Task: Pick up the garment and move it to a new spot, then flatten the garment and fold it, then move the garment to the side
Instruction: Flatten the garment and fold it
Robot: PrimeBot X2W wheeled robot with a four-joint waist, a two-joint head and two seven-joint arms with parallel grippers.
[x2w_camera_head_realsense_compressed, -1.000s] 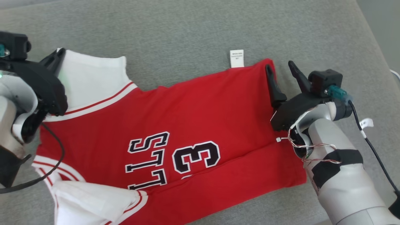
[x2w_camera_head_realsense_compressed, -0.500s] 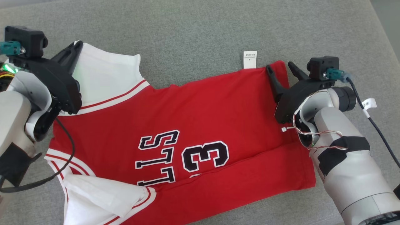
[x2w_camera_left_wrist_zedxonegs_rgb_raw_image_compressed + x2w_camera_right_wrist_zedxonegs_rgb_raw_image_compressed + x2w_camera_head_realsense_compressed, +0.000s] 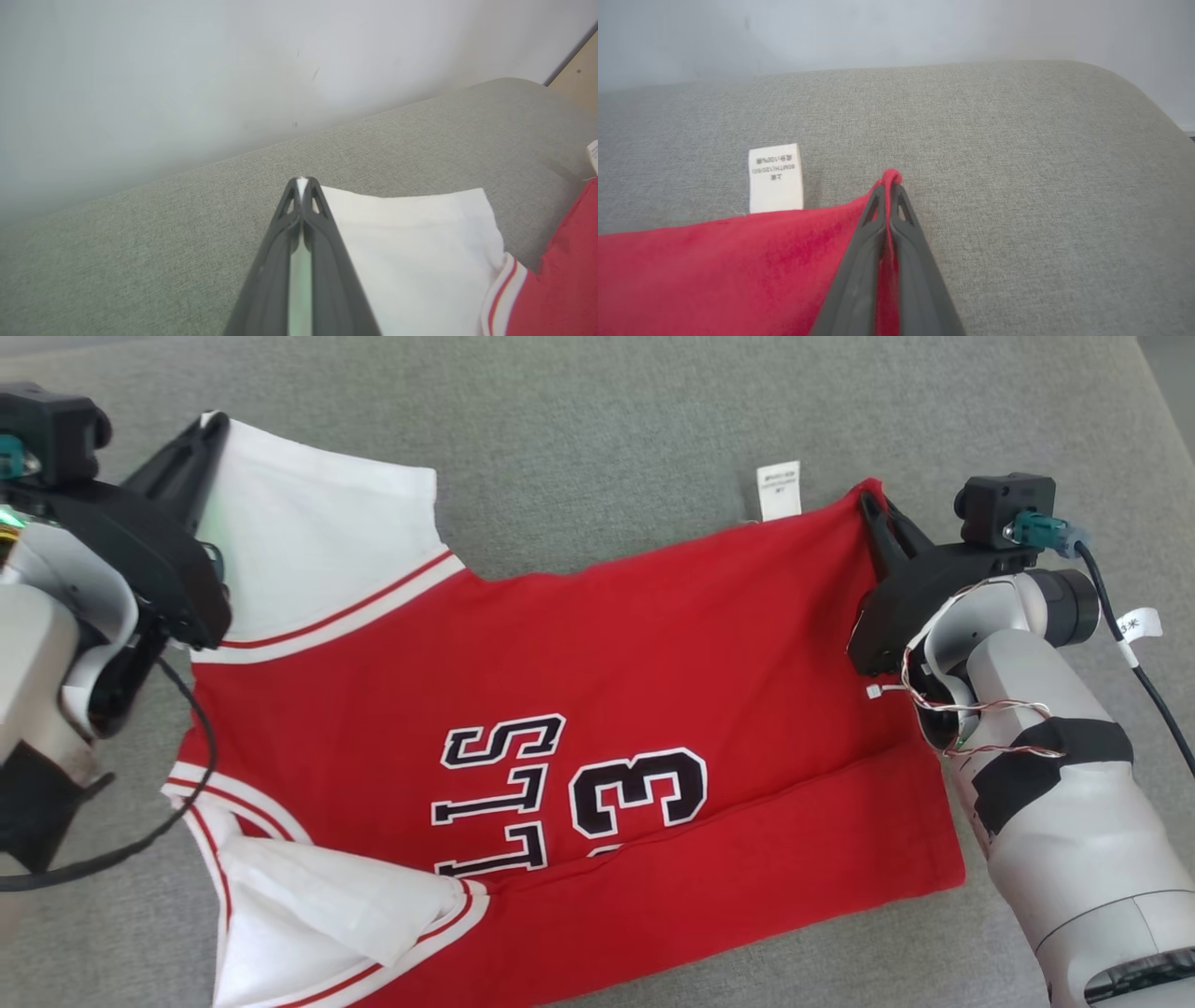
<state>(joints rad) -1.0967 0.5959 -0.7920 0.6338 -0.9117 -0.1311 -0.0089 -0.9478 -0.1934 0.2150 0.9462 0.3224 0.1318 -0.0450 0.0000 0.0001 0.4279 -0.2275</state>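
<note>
While right gripper (image 3: 871, 504) pinches garment (image 3: 653, 644), lettering (image 3: 495, 793) cut off at fold.

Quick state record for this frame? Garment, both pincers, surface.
surface: grey cushion
garment: red jersey, spread print-up; near long edge folded over part of the lettering
left pincer: shut on the far corner of the white sleeve
right pincer: shut on the jersey's far hem corner
care label: flat on the cushion, just left of the right pincer's corner
stage: likely mid-fold, both far corners pinched
</note>
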